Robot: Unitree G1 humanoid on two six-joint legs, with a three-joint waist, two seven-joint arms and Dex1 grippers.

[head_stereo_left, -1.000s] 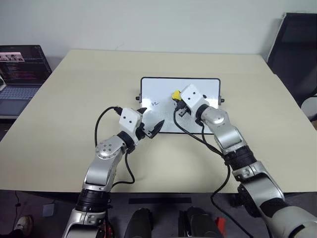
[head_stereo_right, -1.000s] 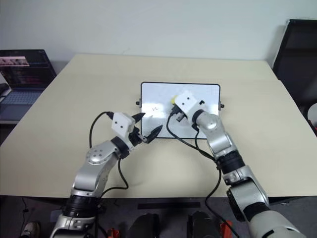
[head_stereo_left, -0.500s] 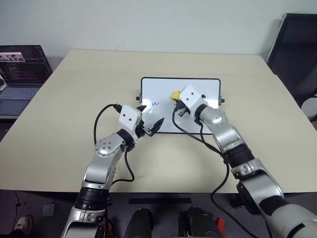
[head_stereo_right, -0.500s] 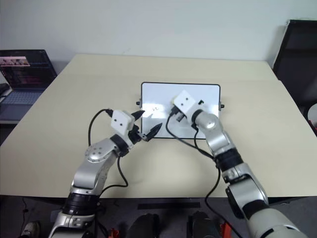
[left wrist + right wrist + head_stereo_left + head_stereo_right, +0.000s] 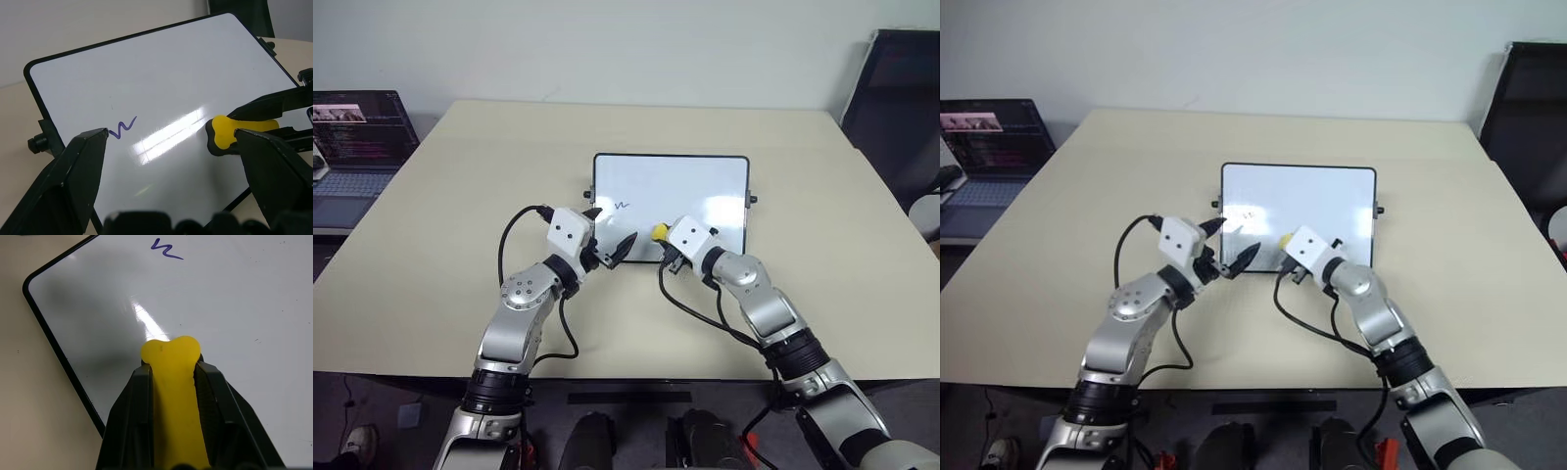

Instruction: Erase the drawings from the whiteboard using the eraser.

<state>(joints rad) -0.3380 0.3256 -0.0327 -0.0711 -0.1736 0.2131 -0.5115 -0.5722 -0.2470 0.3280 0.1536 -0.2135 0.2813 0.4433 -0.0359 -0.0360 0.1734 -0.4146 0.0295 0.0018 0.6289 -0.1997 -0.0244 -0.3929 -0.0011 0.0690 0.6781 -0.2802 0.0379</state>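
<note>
Gripping the eraser (image 5: pixel 172 396) tightly, the right gripper (image 5: pixel 664 238) has its two black jaws closed against the yellow block's sides, with the rounded yellow tip sticking out past them. That tip sits over the near part of the whiteboard (image 5: pixel 705 186), close to the board's near black edge; whether it actually touches the glossy surface cannot be told.

Just to the left of these jaws hangs the left gripper (image 5: pixel 609 234), its jaws spread wide apart and holding nothing. It hovers at the whiteboard's near left corner, one finger above the frame's left side and the other pointing toward the eraser, with a wide gap between them.

One of the drawings (image 5: pixel 122 128), a small purple zigzag, lies on the board just beyond the left jaws and well ahead and to the left of the right jaws. The board around the eraser looks white, with a bright reflection streak crossing it.

The whiteboard lies flat on the pale desk (image 5: pixel 460 186), with small black knobs at both short sides. A laptop (image 5: pixel 352 147) with a lit screen stands far off to the left of both jaws, past the desk's edge.
</note>
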